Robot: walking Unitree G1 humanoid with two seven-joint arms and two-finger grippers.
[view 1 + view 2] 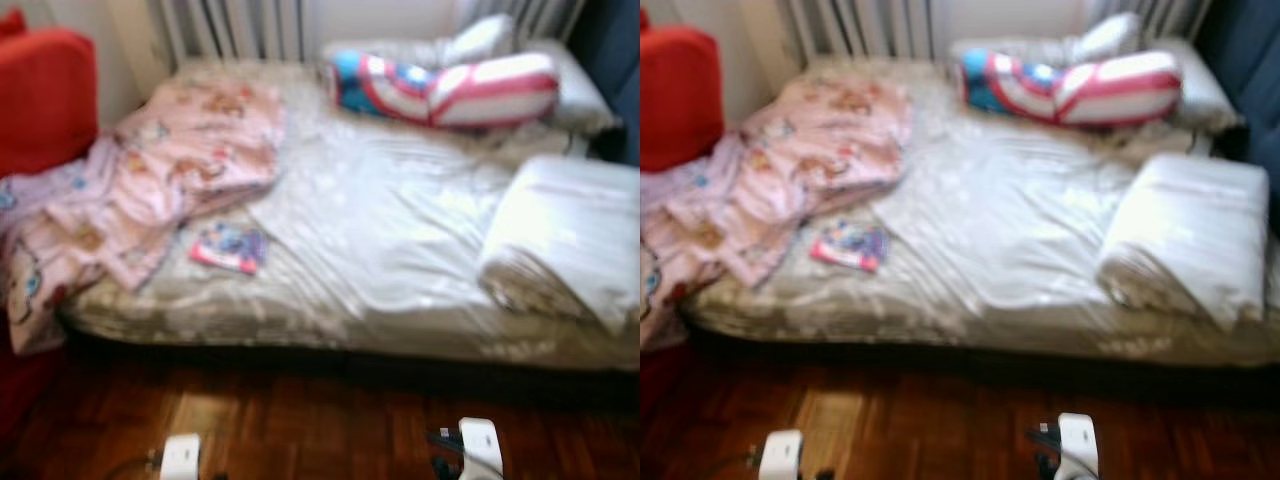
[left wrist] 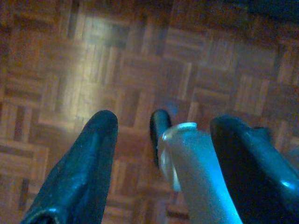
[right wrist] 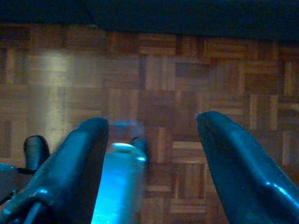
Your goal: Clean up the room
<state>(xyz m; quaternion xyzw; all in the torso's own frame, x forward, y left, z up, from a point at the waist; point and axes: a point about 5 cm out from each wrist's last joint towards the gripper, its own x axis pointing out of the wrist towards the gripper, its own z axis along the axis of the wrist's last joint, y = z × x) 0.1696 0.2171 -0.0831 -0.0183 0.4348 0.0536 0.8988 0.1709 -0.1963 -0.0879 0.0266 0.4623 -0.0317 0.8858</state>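
Well above the floor, we note both grippers, left gripper (image 2: pixel 163 140) and right gripper (image 3: pixel 152 140), fingers apart, empty; booklet (image 1: pixel 229 246) on bed (image 1: pixel 400 290) at eleven o'clock, nearer left arm.

Bed (image 1: pixel 330 325): pink blanket (image 1: pixel 190 150), small book (image 1: pixel 228 247), striped pillow (image 1: pixel 450 88), folded white duvet (image 1: pixel 565 235).
Floor (image 1: pixel 300 430): wood parquet.
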